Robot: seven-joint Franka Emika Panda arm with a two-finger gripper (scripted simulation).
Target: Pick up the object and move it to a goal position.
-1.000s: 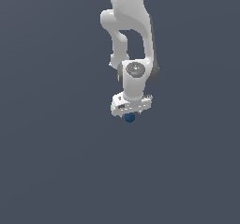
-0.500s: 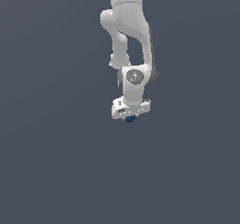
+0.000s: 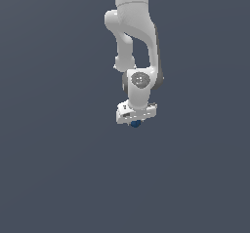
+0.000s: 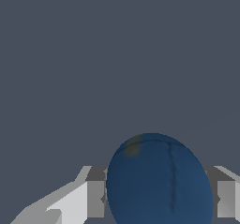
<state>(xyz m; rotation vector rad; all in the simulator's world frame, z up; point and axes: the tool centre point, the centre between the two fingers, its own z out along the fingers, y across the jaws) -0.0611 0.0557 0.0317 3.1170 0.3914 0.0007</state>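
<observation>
A plain dark grey-blue backdrop fills both views. The white arm hangs down from above, and its pincer grips the dark blue ball between its fingers, one on either side.

Exterior view distant — wrist view close; both share ball.

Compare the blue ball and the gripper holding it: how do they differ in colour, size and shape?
Colour: the ball is dark blue; the gripper is white with grey fingers.
Size: in the exterior view the ball is far smaller than the gripper, only peeking out beneath it.
Shape: the ball is rounded with a faint seam; the gripper is blocky and angular.
Shared: they are in contact, the ball sitting between the fingers, above a plain grey surface.
</observation>
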